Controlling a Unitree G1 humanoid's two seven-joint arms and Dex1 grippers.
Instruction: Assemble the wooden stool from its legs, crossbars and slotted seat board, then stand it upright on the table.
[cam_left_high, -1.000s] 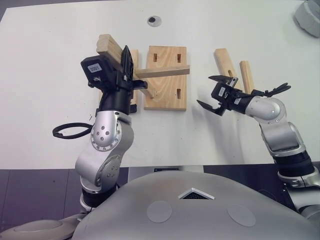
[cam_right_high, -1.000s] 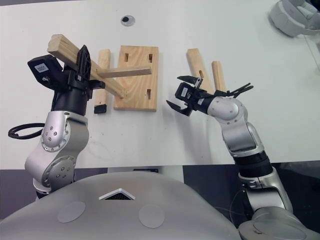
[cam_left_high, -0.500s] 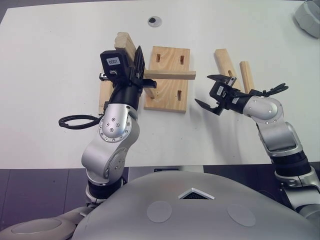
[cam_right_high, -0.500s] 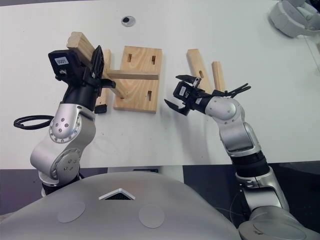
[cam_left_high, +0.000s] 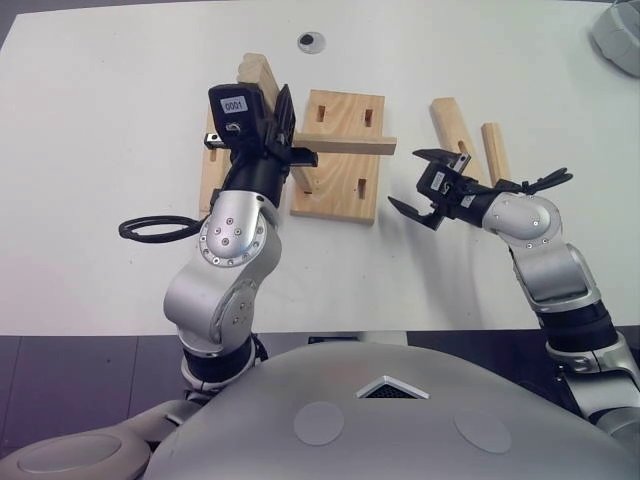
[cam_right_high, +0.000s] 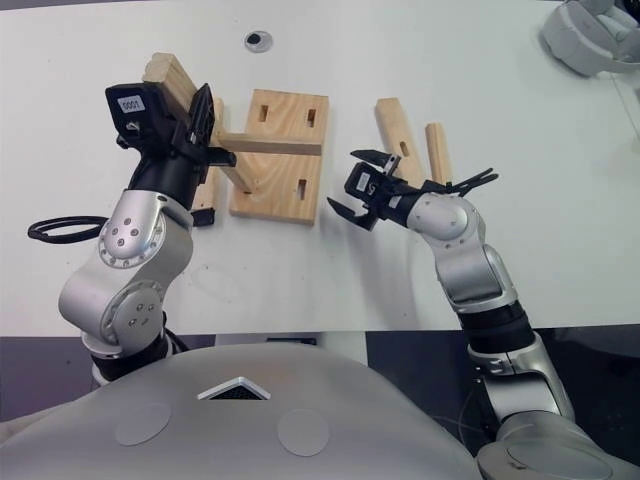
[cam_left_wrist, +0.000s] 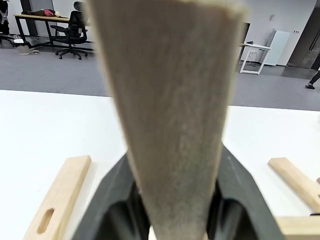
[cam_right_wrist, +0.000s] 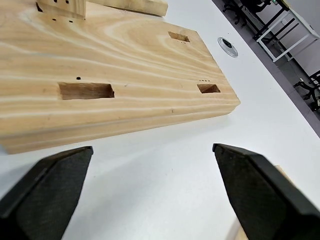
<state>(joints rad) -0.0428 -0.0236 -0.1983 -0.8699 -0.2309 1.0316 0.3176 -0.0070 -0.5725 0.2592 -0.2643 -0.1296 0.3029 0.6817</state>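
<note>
My left gripper is shut on a wooden leg that carries a crossbar sticking out to the right. It holds this tilted piece with its foot in the near-left slot of the slotted seat board, which lies flat on the table. In the left wrist view the leg runs between the black fingers. My right gripper hangs open just right of the board, nothing in it. The right wrist view shows the board and its slots ahead of the open gripper.
A second leg and a thinner crossbar lie right of the board. Another slotted leg lies on the table under my left arm. A black cable loop sits at left, a round grommet at the far edge.
My left arm has swung right and farther out with the leg and crossbar, keeping the crossbar over the seat board. The right gripper has hardly moved.
</note>
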